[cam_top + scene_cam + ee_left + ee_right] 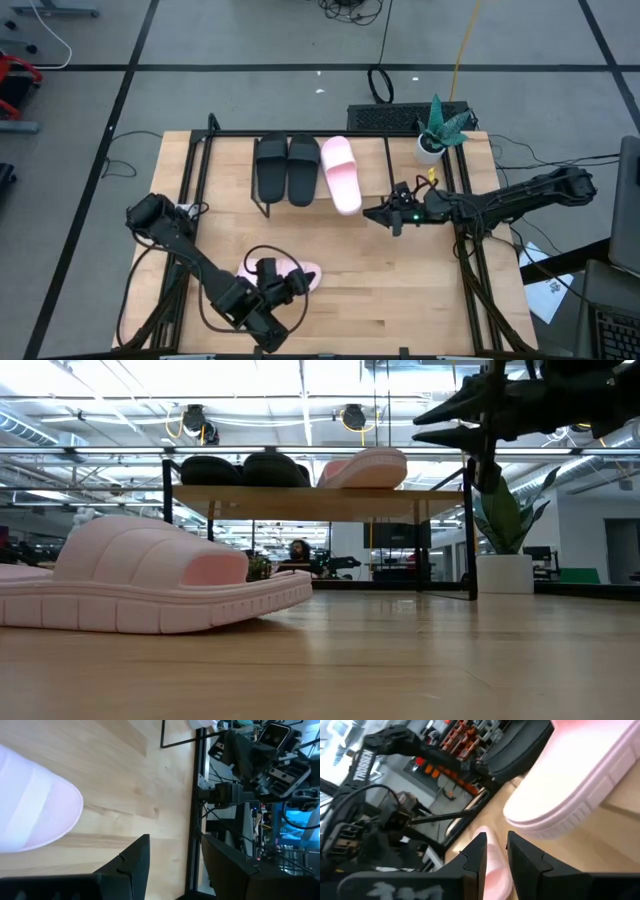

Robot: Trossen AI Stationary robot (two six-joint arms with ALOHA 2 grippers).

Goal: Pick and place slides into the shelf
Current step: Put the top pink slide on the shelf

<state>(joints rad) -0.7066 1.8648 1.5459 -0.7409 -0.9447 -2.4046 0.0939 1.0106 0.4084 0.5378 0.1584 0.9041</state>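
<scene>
1. Three of four slides sit on the shelf, which stands along the far edge of the surface. By my reading the task is three-quarters complete.

2. Shelf contents, seen from above: two black slides lie side by side toward the shelf's left part, and one pink slide lies immediately to their right, touching or nearly touching the nearer black one. Its front end overhangs the shelf's near edge. The low view suggests this slide is tilted rather than flat; whether it is fully seated I cannot tell.

3. Space for one more slide remains at the shelf's right end, beside the placed pink slide.

4. One pink slide remains outstanding. The second pink slide lies flat on the surface near its front edge, left of centre, well apart from the shelf.

5. Left gripper is well above that remaining slide. Its jaws stand spread and, in its wrist view, hold nothing; the slide's end shows just beside them. Judgement: a grasp is in preparation, not made.

6. Right gripper hangs just beside the placed pink slide's overhanging end, near the shelf's right half. Its jaws are nearly together with a narrow gap, pinching nothing.

7. Outstanding work: grasp, carry and place the last pink slide.
</scene>
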